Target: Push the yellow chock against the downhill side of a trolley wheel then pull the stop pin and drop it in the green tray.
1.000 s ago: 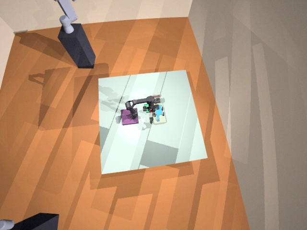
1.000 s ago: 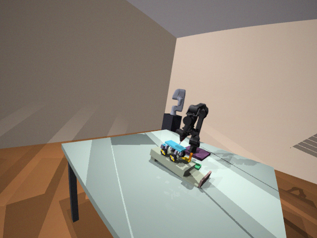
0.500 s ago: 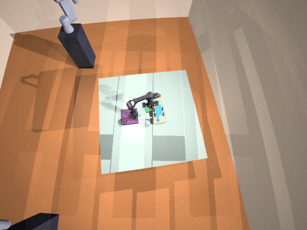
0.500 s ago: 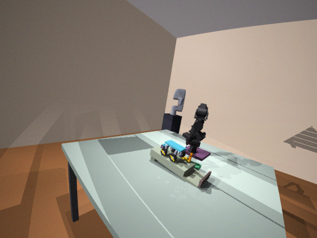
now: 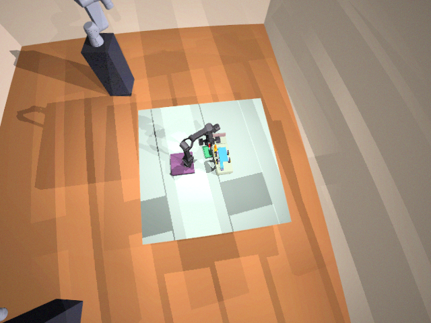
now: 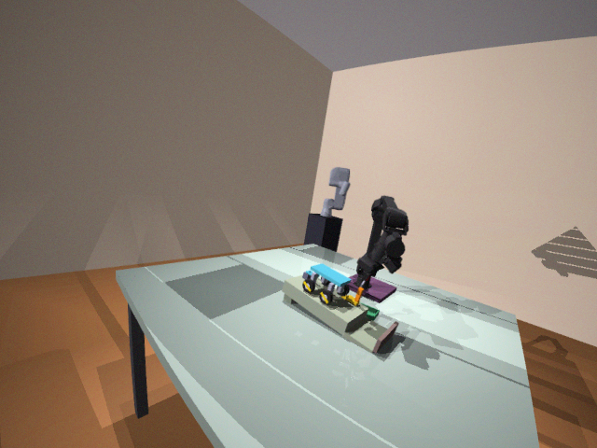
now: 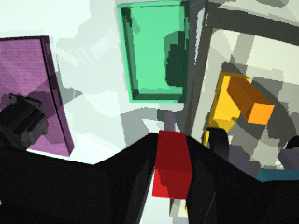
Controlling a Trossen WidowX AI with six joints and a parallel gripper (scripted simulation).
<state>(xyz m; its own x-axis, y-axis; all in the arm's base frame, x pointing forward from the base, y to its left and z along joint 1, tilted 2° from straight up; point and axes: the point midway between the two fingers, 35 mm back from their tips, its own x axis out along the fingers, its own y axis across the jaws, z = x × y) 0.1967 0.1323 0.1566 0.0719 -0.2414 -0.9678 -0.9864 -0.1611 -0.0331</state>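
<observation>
My gripper (image 5: 209, 144) (image 7: 169, 141) is shut on the red-headed stop pin (image 7: 173, 161), whose grey shank points down. The pin is out of the ramp. It is beside the ramp, short of the green tray's near edge in the wrist view. The green tray (image 5: 207, 151) (image 6: 372, 313) (image 7: 151, 51) holds no visible object. The blue trolley (image 5: 223, 154) (image 6: 330, 273) stands on the ramp (image 5: 224, 171) (image 6: 315, 310). The yellow chock (image 7: 223, 109), with its orange handle (image 5: 215, 147) (image 6: 359, 295) (image 7: 252, 100), sits at the downhill side of a near wheel, apparently touching it.
A purple slab (image 5: 177, 168) (image 6: 382, 290) (image 7: 28, 84) lies under the arm's base, left of the tray. A brownish end stop (image 5: 219, 134) (image 6: 386, 337) stands at the ramp's low end. Grey arms on dark pedestals stand off the table.
</observation>
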